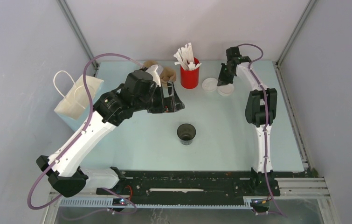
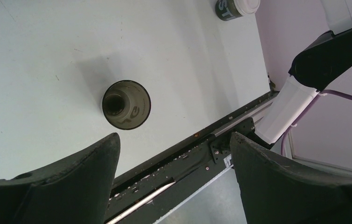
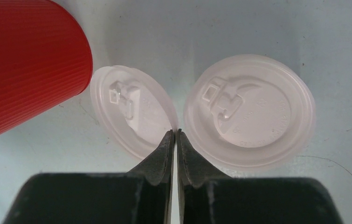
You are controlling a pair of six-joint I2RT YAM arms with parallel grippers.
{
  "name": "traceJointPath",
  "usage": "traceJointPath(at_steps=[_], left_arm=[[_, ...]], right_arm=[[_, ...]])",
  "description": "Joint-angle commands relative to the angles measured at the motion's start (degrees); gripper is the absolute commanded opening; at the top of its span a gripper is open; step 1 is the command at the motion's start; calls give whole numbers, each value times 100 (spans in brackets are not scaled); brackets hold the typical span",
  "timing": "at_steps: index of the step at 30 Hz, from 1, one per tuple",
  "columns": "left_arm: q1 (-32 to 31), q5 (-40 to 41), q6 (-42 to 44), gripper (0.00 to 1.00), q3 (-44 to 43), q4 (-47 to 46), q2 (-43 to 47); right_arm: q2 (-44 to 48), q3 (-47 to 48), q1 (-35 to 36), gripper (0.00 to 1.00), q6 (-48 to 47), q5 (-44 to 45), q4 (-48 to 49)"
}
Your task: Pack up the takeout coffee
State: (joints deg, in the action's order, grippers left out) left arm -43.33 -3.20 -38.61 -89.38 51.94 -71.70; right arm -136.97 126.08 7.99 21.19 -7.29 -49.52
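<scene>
The takeout coffee [image 2: 230, 9], a dark cup with a white lid, is cut off by the top edge of the left wrist view; the top view does not show it. A lidless black cup [image 1: 186, 133] [image 2: 126, 104] stands mid-table. My left gripper [image 1: 174, 100] [image 2: 173, 137] hovers wide open above and behind that cup, holding nothing. Two loose white lids [image 3: 127, 109] [image 3: 253, 112] lie beside the red holder [image 1: 189, 77]. My right gripper [image 1: 222, 81] [image 3: 177, 131] is shut, its tips at the gap between the two lids' rims. Whether a rim is pinched I cannot tell.
A white paper bag [image 1: 73, 98] stands at the left table edge. The red holder [image 3: 24, 60] carries several white stirrers. Brown cardboard pieces [image 1: 167, 73] sit behind the left gripper. A black rail [image 2: 202, 154] runs along the near edge.
</scene>
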Motion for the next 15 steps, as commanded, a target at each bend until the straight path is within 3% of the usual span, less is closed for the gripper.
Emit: traceJointPath(at_steps=[1, 5, 8, 12, 15], left_arm=[[25, 55, 84, 92, -407, 84, -6], [248, 23, 45, 93, -547, 20, 58], [503, -136, -77, 94, -597, -308, 162], [824, -689, -430, 95, -422, -1310, 307], [984, -1078, -797, 97, -308, -2283, 368]], right_arm=[[558, 183, -179, 10, 275, -513, 103], [1375, -387, -415, 9, 845, -1766, 209], [2274, -1448, -609, 9, 1808, -3183, 878], [3636, -3279, -621, 9, 3716, -4881, 3000], [4487, -4629, -427, 9, 6127, -5578, 5619]])
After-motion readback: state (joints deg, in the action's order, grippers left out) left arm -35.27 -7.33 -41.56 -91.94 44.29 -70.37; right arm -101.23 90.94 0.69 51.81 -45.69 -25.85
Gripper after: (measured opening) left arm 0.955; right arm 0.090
